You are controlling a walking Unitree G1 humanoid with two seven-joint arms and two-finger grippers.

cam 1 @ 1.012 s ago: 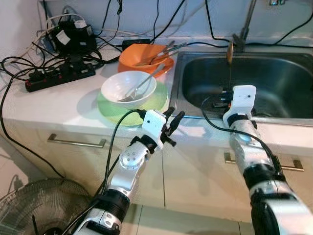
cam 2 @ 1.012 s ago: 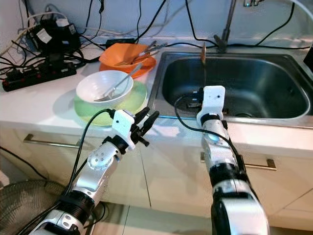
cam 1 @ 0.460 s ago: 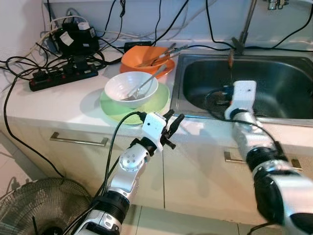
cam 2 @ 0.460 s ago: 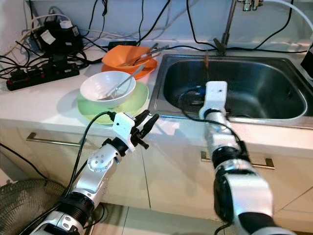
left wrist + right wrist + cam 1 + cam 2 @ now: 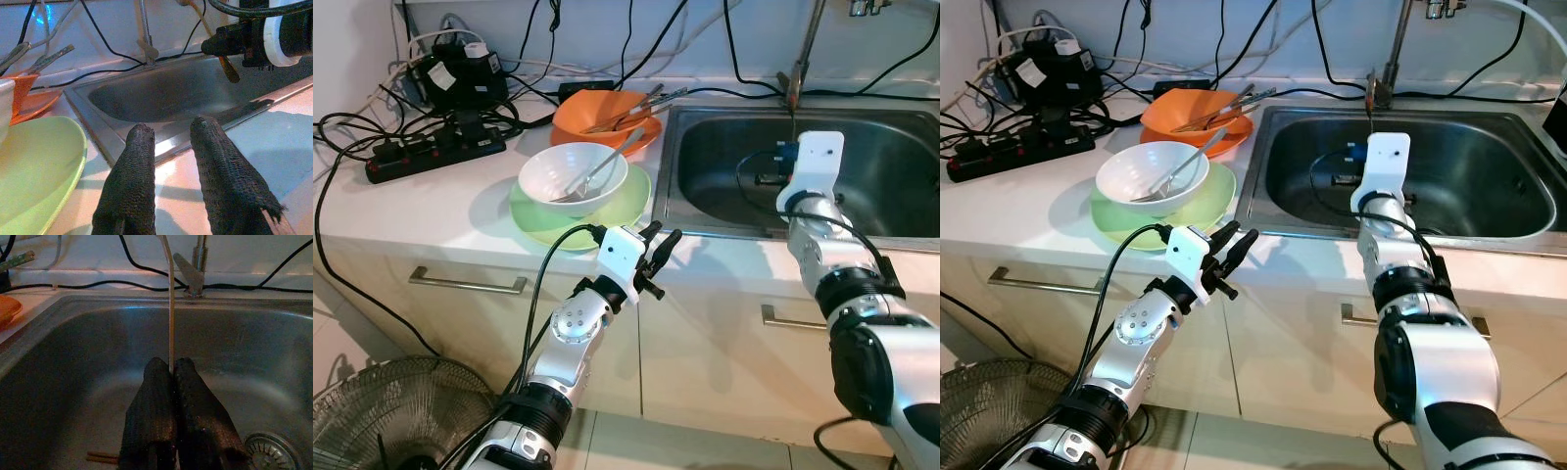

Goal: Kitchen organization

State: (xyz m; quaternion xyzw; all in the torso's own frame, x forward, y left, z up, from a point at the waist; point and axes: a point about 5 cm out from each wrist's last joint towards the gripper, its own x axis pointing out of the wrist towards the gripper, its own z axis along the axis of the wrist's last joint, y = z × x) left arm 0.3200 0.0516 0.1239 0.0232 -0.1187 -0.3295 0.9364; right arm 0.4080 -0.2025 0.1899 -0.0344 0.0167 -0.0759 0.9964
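My right gripper (image 5: 172, 368) is shut on a thin wooden stick (image 5: 170, 308), held upright over the steel sink (image 5: 891, 176). The stick's upper end (image 5: 793, 90) rises near the faucet (image 5: 808, 44). At the counter's front edge my left gripper (image 5: 662, 245) is open with nothing between its fingers (image 5: 142, 147), just in front of the green plate (image 5: 533, 217). A white bowl (image 5: 570, 176) with a metal utensil in it sits on that plate. Behind it an orange bowl (image 5: 605, 116) holds several utensils.
A black power strip (image 5: 431, 152), an adapter and tangled cables cover the counter's left back. Cables run along the wall behind the sink. A thin stick (image 5: 102, 458) lies on the sink floor near the drain (image 5: 274, 448). A floor fan (image 5: 382, 411) stands at lower left beside the cabinet.
My right gripper has moved toward the faucet over the sink with the stick. The left gripper has stayed by the counter edge.
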